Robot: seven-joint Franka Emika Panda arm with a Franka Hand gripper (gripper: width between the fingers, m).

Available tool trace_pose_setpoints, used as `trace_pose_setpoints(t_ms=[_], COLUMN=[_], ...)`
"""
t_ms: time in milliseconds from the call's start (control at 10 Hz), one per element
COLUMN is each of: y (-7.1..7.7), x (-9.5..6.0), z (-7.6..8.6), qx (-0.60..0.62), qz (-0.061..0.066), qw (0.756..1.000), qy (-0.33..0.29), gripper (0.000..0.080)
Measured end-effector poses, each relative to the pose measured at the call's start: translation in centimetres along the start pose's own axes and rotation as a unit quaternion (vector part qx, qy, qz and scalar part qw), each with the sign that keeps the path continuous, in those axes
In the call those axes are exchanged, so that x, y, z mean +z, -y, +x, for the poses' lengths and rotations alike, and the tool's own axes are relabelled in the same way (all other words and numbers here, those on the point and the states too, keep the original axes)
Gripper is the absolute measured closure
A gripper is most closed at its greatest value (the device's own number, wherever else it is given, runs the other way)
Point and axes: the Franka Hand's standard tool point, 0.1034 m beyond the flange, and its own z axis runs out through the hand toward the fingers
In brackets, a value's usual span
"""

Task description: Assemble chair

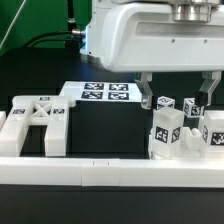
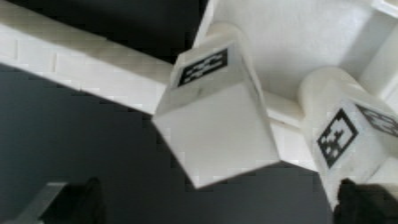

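While the legs are fixed in the seat, the chair's X-braced panel (image 1: 40, 115) is placed at the exterior view's left, its blocky legs (image 1: 166, 135) clustered at the right. Above these the pincer (image 1: 177, 98) is held open, empty; crowded neighbours could be knocked by a descending finger.

White X-braced panel (image 1: 38, 120) at 9 o'clock; white blocky legs (image 1: 168, 138) at 3 o'clock carry black-and-white square tags (image 1: 164, 104); marker board (image 1: 100, 95) white with black-patterned squares; surface (image 1: 110, 128) black; border rail (image 1: 110, 172) plain white
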Motion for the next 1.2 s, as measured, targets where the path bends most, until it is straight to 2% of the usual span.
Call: trace_pose_setpoints(t_ms=[100, 200, 400, 500, 800, 1000, 1200], y=[-0.1, 0.3, 1.7, 1.5, 1.1, -0.4, -0.5], x=[0.0, 0.1, -0.1, 0.0, 0.1, 0.2, 0.5], z=[0.0, -0.4, -0.9, -0.4, -0.7, -0.8, -0.8], qx=[0.001, 0.008, 0.031, 0.034, 0.027, -0.096, -0.169], qz=[-0.001, 0.005, 0.033, 0.029, 0.025, 0.029, 0.031], qw=[1.000, 1.000, 0.995, 0.996, 0.997, 0.993, 0.984], qy=[-0.001, 0.014, 0.088, 0.073, 0.074, 0.064, 0.057], gripper=[0.0151, 0.0151, 0.0151, 0.0151, 0.0151, 0.0151, 0.0151])
